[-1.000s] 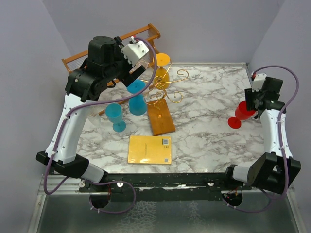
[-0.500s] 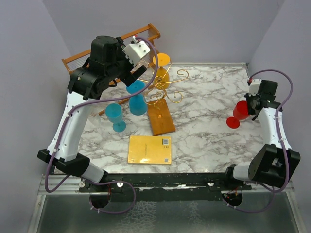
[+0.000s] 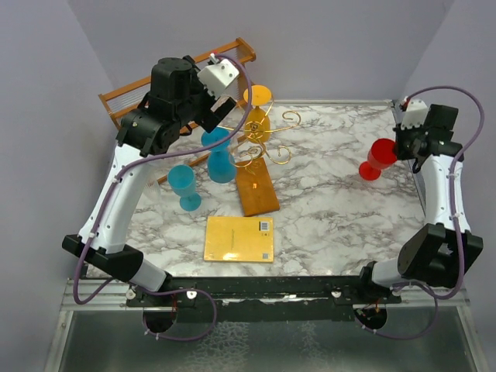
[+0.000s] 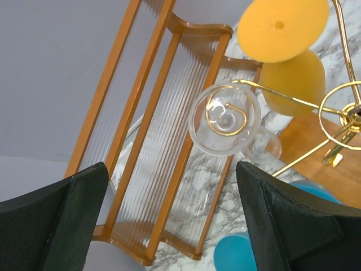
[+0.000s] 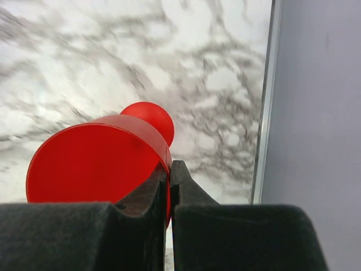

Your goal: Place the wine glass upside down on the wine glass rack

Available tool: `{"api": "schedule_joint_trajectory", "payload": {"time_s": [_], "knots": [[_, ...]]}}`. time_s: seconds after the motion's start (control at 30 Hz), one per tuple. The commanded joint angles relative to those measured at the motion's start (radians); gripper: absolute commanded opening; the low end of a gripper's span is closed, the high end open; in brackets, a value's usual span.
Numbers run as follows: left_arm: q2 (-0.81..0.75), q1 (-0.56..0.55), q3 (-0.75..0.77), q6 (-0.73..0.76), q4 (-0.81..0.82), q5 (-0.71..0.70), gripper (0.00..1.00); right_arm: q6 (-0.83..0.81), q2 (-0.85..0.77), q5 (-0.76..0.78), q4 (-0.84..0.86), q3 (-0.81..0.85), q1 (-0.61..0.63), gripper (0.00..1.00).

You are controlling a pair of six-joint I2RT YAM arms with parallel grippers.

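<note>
One blue glass [image 3: 219, 155] beside and one on the wine glass rack [image 3: 256, 190], far left corner, clear wine glass [image 4: 225, 119] hanging inverted on it, left gripper [image 4: 175, 220] spread empty above, right gripper [image 5: 169, 186] pinching red wine glass [image 5: 96, 164] by right edge

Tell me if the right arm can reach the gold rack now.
Probably: bare marble lies between the right tool, shut on the red glass, and the gold rack, though the left tool hovers over its left side.

Our left arm is raised high and reaches far forward, wrist bent down, its pincer [image 4: 172, 165] spread wide. Our right arm stretches forward along the right side, its pincer [image 5: 170, 176] pinched on the rim of the red wine glass [image 5: 93, 164].
</note>
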Motion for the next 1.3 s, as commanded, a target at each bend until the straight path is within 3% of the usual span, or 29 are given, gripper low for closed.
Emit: {"api": "schedule_joint_trajectory", "payload": {"time_s": [0.0,0.27,0.5,0.8,1.27], "knots": [[-0.035,0.019,-0.007,-0.131,0.139,-0.006,0.99,0.033,-0.019,-0.237,-0.006,0.216,-0.003,0.01],[-0.007,0.025,0.079,-0.325,0.234,0.178,0.99,0.191,0.009,-0.402,0.037,0.572,0.060,0.01],[0.077,0.025,0.159,-0.588,0.357,0.394,0.94,0.313,0.062,-0.481,0.089,0.785,0.183,0.01],[0.192,0.019,0.180,-0.932,0.532,0.592,0.80,0.469,0.033,-0.598,0.256,0.778,0.236,0.01],[0.253,-0.015,0.134,-1.084,0.641,0.672,0.76,0.569,0.014,-0.706,0.350,0.720,0.254,0.01]]}}
